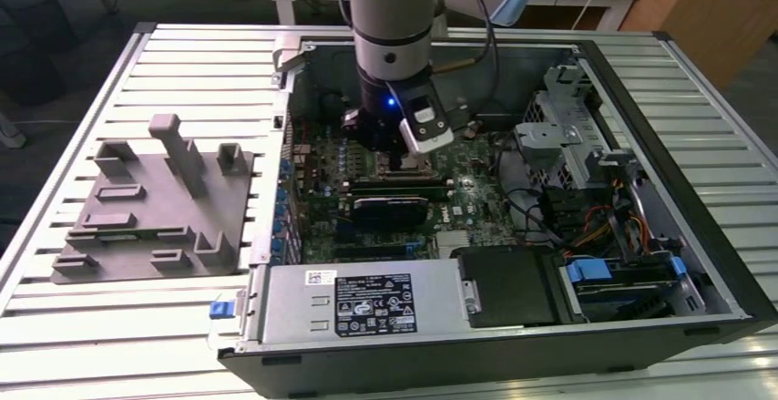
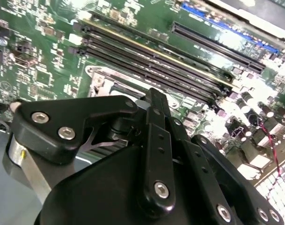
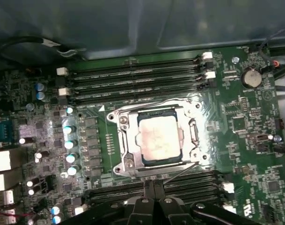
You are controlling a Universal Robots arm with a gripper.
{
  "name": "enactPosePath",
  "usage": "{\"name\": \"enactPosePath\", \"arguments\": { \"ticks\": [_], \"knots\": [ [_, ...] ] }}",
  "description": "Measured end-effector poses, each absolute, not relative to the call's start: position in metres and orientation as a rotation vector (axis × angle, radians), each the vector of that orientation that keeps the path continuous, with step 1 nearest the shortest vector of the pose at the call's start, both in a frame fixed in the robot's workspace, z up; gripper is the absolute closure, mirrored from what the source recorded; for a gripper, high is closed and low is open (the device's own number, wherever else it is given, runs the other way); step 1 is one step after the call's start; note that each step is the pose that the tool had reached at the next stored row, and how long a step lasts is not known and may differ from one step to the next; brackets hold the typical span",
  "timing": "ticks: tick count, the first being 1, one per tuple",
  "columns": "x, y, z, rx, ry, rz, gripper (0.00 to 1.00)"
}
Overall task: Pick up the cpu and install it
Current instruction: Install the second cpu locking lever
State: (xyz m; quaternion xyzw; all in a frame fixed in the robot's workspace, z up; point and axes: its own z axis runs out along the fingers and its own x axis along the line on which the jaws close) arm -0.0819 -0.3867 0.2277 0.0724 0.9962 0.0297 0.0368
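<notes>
The cpu (image 3: 158,139) shows in the first wrist view as a small silver-grey square lying flat inside the socket frame (image 3: 125,140) on the green motherboard. The frame's metal plate surrounds it. My gripper (image 3: 154,188) hovers just beside the socket's edge, over the memory slots, with its black fingers pressed together and nothing between them. In the exterior view the gripper (image 1: 392,149) reaches down into the open computer case and covers the socket. In the second wrist view the black finger linkage (image 2: 154,140) hides most of the socket.
Rows of memory slots (image 3: 137,77) run on both sides of the socket. A grey moulded tray (image 1: 152,209) lies on the slatted table at the exterior view's left. The case holds a power supply (image 1: 364,302), a drive cage (image 1: 571,136) and cables.
</notes>
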Motion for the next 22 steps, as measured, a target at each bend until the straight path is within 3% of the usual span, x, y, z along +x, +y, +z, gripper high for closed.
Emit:
{"name": "enactPosePath", "arguments": {
  "ticks": [8, 16, 22],
  "knots": [
    [-0.09, -0.394, 0.225, 0.223, 3.059, 0.108, 0.89],
    [-0.094, -0.404, 0.222, 0.227, 3.057, 0.241, 0.89],
    [-0.095, -0.411, 0.217, 0.227, 3.056, 0.279, 0.89]
  ]
}}
